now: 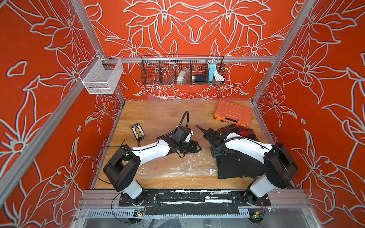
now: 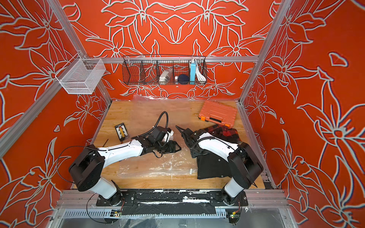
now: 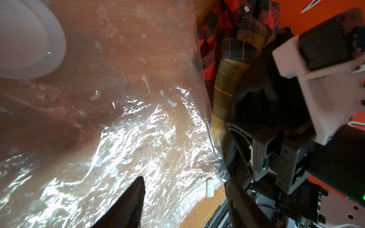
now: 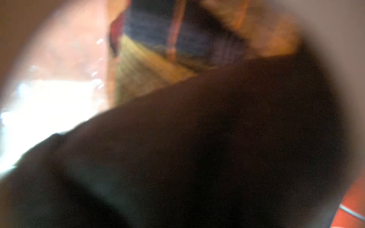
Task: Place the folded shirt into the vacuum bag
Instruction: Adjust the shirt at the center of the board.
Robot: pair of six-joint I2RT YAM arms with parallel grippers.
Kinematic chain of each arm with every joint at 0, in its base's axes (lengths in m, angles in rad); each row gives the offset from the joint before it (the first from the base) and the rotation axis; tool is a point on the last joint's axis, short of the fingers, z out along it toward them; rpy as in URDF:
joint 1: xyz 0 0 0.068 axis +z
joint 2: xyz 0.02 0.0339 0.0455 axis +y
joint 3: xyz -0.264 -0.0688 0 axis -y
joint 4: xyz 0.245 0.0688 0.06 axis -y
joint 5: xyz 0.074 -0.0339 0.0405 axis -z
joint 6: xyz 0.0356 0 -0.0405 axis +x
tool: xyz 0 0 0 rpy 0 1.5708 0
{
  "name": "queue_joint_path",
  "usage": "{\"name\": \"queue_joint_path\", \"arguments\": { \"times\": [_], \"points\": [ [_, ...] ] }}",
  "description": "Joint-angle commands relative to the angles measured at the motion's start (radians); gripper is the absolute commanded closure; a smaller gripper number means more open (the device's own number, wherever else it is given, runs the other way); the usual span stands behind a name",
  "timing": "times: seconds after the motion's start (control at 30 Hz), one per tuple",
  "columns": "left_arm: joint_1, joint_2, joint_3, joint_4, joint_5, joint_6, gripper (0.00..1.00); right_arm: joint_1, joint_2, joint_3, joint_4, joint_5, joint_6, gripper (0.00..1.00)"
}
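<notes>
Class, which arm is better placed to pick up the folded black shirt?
Probably right. The right arm reaches across the folded black shirt on its own side; the left arm hangs over the vacuum bag, farther off.

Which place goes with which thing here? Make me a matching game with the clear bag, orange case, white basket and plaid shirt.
1 clear bag
2 orange case
3 white basket
4 plaid shirt

a hung on the frame
b far right table corner
c beside the case
d spread between both arms

Pairs: 1-d, 2-b, 3-a, 4-c.
</notes>
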Motion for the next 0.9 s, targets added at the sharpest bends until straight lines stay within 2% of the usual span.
{"name": "queue_joint_path", "arguments": {
  "times": [0.0,0.17,0.47,0.57,0.67,0.8,0.87],
  "points": [
    [-0.002,-0.039,-0.002,-0.01,-0.018,0.017,0.34,-0.003,-0.104,-0.021,0.01,0.058,0.013,0.33],
    [-0.002,-0.046,-0.003,-0.017,-0.028,0.026,0.35,-0.062,-0.178,-0.031,0.032,-0.14,-0.047,0.68],
    [-0.002,-0.086,-0.012,-0.043,-0.047,0.033,0.35,-0.206,-0.245,0.039,-0.056,-0.144,-0.163,0.98],
    [0.001,-0.104,-0.02,-0.055,-0.067,0.045,0.34,-0.237,-0.285,0.104,-0.116,-0.146,-0.21,1.0],
    [0.007,-0.101,-0.024,-0.06,-0.068,0.047,0.35,-0.239,-0.299,0.178,-0.172,-0.224,-0.224,1.0],
    [0.01,-0.12,-0.02,-0.064,-0.066,0.044,0.35,-0.233,-0.311,0.234,-0.16,-0.389,-0.174,1.0],
    [0.02,-0.141,-0.018,-0.067,-0.058,0.042,0.34,-0.223,-0.307,0.241,-0.133,-0.408,-0.128,1.0]
  ]
}}
